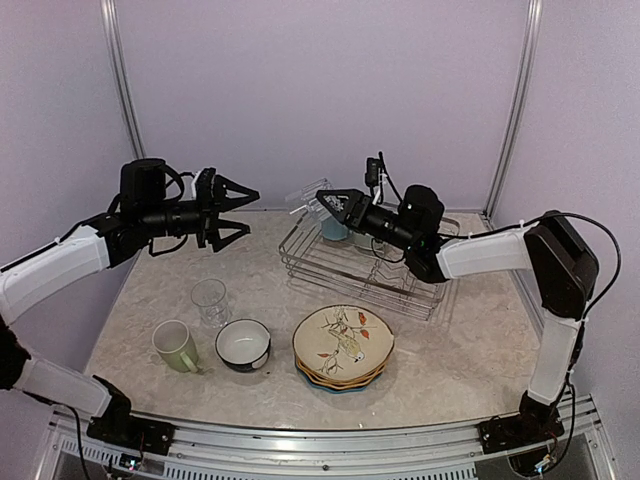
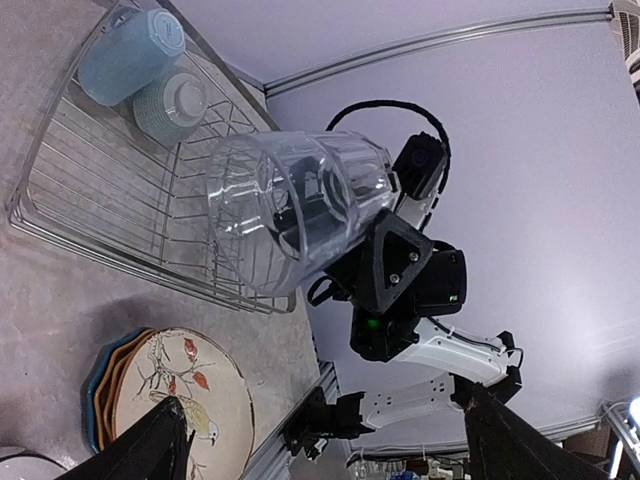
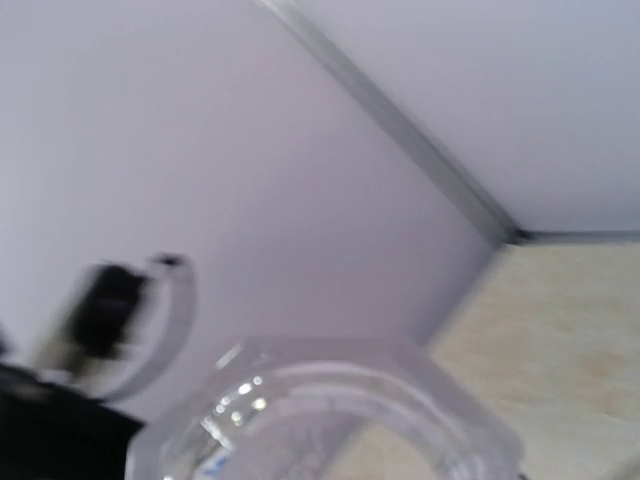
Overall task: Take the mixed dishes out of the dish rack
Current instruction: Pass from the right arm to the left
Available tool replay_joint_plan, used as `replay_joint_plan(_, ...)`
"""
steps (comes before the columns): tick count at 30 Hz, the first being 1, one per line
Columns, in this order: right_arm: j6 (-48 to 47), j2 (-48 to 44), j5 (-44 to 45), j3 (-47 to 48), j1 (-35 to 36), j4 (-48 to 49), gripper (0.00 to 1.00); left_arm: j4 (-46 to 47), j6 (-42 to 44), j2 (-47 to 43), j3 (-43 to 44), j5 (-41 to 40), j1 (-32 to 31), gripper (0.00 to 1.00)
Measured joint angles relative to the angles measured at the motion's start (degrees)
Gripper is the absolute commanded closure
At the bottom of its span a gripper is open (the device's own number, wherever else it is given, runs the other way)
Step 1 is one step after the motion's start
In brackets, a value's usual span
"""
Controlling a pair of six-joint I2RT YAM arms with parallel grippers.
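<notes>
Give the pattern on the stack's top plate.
Top plate: cream, bird-and-branch print; clearest in top external view.

1. Pale lilac walls (image 1: 320,90) rise behind and beside the worktop (image 1: 450,350).
2. The worktop is beige and marble-patterned.
3. Silver metal posts (image 1: 118,70) stand at its far corners.
4. A ribbed aluminium rail (image 1: 330,455) runs along its near edge.
</notes>
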Motion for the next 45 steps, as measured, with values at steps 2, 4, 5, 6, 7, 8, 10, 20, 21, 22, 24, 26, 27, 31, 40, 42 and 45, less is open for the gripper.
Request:
replay_joint_plan(2,2.25,0.0,-1.33,0.0,0.68,3.65,1.0,3.69,-1.84,1.01,-0.83,1.07,0.0,0.1)
replay_joint_plan(4,3.67,0.0,-2.29,0.0,1.6,5.9,1.0,7.41,-3.65,1.88,-1.73,2.25,-0.02,0.12)
replay_joint_plan(5,4.26,0.0,-2.62,-0.02,2.16,6.8,1.0,9.4,-4.63,2.45,-2.14,2.95,-0.07,0.12)
replay_joint_plan(6,4.92,0.0,-2.99,-0.07,2.75,7.76,1.0,11.1,-5.4,2.95,-2.4,3.65,-0.09,0.12)
replay_joint_plan(7,5.51,0.02,-3.3,-0.11,3.23,8.7,1.0,13.44,-6.34,3.65,-2.86,4.46,-0.26,0.12)
replay_joint_plan(8,6.21,0.13,-3.61,-0.11,3.65,9.53,1.0,15.65,-7.17,4.22,-3.34,5.03,-0.44,0.12)
replay_joint_plan(10,7.26,0.59,-4.37,-0.07,4.37,11.3,1.0,19.3,-8.2,5.01,-4.13,5.81,-1.2,0.14)
replay_joint_plan(20,10.91,4.11,-5.92,0.35,6.12,14.95,1.0,26.03,-10.29,6.36,-3.78,8.15,-4.2,0.51)
replay_joint_plan(21,11.17,4.13,-5.92,0.35,6.12,15.17,1.0,26.4,-10.4,6.36,-3.78,8.15,-4.2,0.55)
replay_joint_plan(22,11.45,4.15,-5.95,0.35,6.12,15.54,1.0,26.8,-10.82,6.36,-3.78,8.17,-4.2,0.59)
replay_joint_plan(24,12.09,4.15,-6.03,0.35,6.14,16.79,1.0,27.58,-11.34,6.4,-3.8,8.2,-4.22,0.66)
replay_joint_plan(26,12.87,4.28,-6.08,0.35,6.27,18.29,0.97,28.55,-11.96,6.45,-3.85,8.33,-4.22,0.74)
replay_joint_plan(27,13.11,4.39,-6.08,0.35,6.34,18.95,0.94,28.81,-12.17,6.49,-3.85,8.37,-4.24,0.79)
replay_joint_plan(31,14.49,5.33,-6.05,0.35,6.38,21.33,0.8,28.28,-13.05,6.73,-3.85,8.48,-4.24,1.0)
replay_joint_plan(40,17.05,7.15,-8.63,0.28,6.54,23.47,0.11,18.29,-8.2,3.76,-1.95,7.54,-4.07,1.0)
replay_joint_plan(42,16.04,7.15,-8.76,0.22,6.73,22.23,0.0,14.08,-6.75,2.01,-1.9,6.71,-3.93,1.0)
replay_joint_plan(45,12.35,6.71,-7.34,-0.9,5.95,19.56,0.0,7.02,-5.31,-0.72,-1.95,4.59,-1.88,1.0)
